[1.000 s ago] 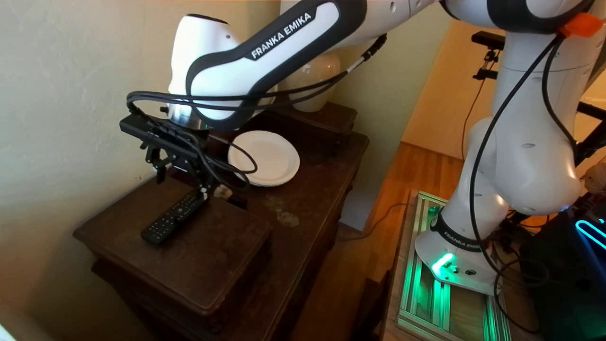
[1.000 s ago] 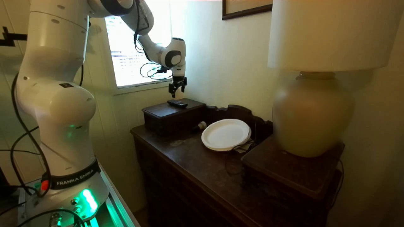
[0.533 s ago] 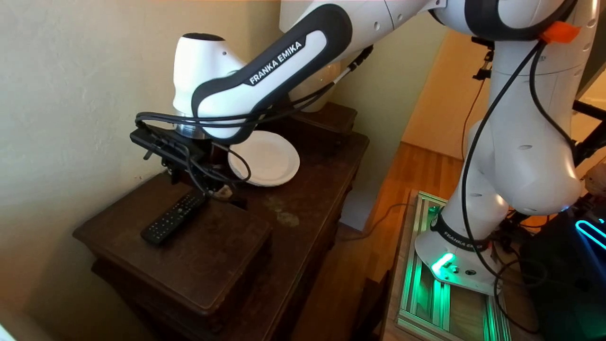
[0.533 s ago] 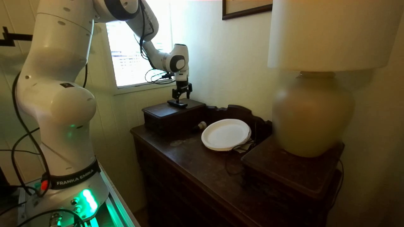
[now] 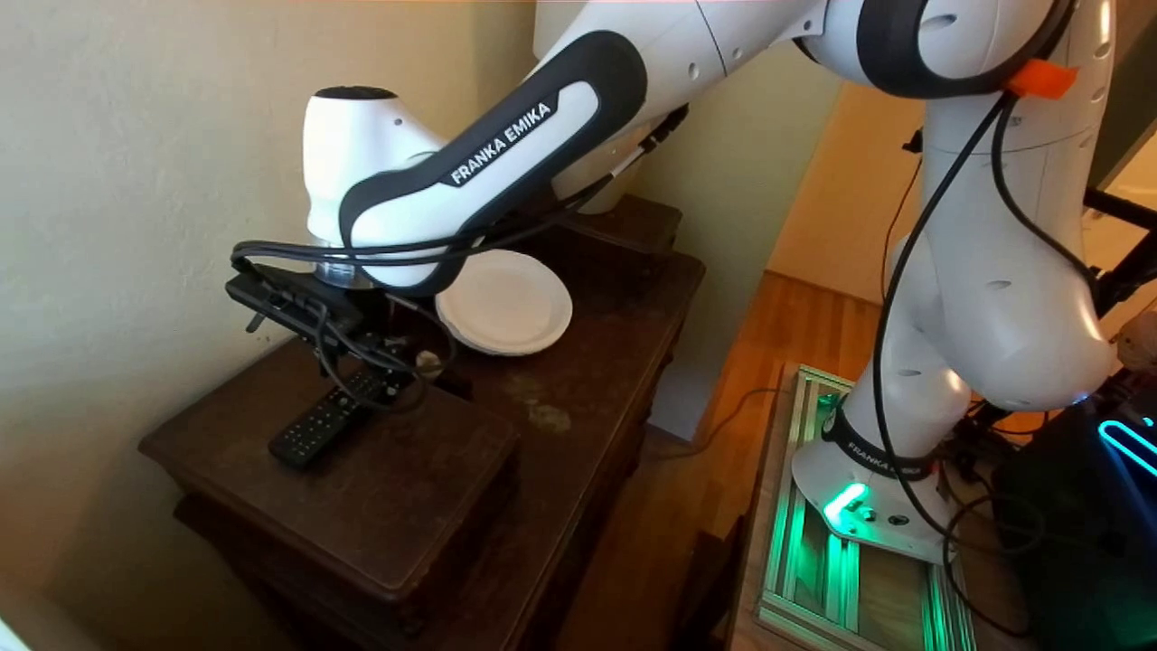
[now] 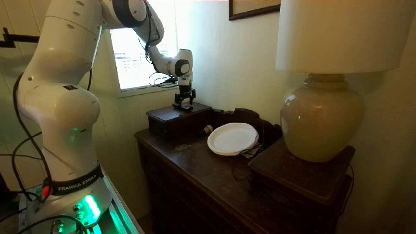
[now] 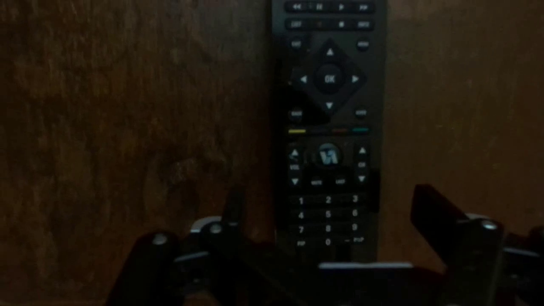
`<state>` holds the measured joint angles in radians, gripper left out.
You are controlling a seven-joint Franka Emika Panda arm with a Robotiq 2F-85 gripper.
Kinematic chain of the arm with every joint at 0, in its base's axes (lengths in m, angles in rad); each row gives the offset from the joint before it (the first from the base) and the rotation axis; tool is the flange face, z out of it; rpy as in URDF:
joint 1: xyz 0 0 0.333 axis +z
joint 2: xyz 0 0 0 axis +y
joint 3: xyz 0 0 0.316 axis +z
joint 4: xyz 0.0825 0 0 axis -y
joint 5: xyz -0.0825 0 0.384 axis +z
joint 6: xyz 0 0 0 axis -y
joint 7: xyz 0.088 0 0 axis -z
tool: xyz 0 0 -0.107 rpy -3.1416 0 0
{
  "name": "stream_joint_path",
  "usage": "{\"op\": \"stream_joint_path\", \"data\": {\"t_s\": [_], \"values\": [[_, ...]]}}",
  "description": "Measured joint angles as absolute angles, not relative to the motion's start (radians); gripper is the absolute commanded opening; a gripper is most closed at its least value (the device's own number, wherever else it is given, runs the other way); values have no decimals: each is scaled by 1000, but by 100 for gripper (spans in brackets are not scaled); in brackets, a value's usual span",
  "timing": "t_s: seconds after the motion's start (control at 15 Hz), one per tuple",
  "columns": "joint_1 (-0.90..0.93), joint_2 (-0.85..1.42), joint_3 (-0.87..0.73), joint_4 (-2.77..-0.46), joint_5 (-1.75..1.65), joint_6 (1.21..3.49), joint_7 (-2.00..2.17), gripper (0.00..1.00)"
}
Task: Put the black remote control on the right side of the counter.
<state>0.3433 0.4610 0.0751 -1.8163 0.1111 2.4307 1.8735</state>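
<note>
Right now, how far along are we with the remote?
Looks done: claw positioned over the remote, a finger each side. Not yet done: the grasp; the wrist view shows gaps beside the remote. Left: close, lift, carry to the right side of the cabinet; the remote lies on the raised block.

Round white plate (image 6: 233,139) near a glossy beige lamp (image 6: 321,125)
I see a dark-framed picture (image 6: 254,6) on the pale wall (image 6: 243,61).

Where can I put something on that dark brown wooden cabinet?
Between the round white plate and the front edge of the cabinet; also on the raised brown box, between the slim black remote control and the box's front edge. It's crowded under the open black pincer and around the round-bellied cream lamp.
</note>
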Motion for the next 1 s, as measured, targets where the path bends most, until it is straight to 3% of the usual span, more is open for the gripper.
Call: {"op": "stream_joint_path", "data": {"t_s": [0.07,0.13,0.2,0.53,1.0], "values": [[344,466,75,-1810,111,2423,1878,100],[344,471,75,-1804,111,2418,1881,91],[343,476,74,-1800,111,2415,1882,74],[343,501,69,-1780,101,2408,1882,38],[358,496,69,-1773,66,2388,1883,36]]}}
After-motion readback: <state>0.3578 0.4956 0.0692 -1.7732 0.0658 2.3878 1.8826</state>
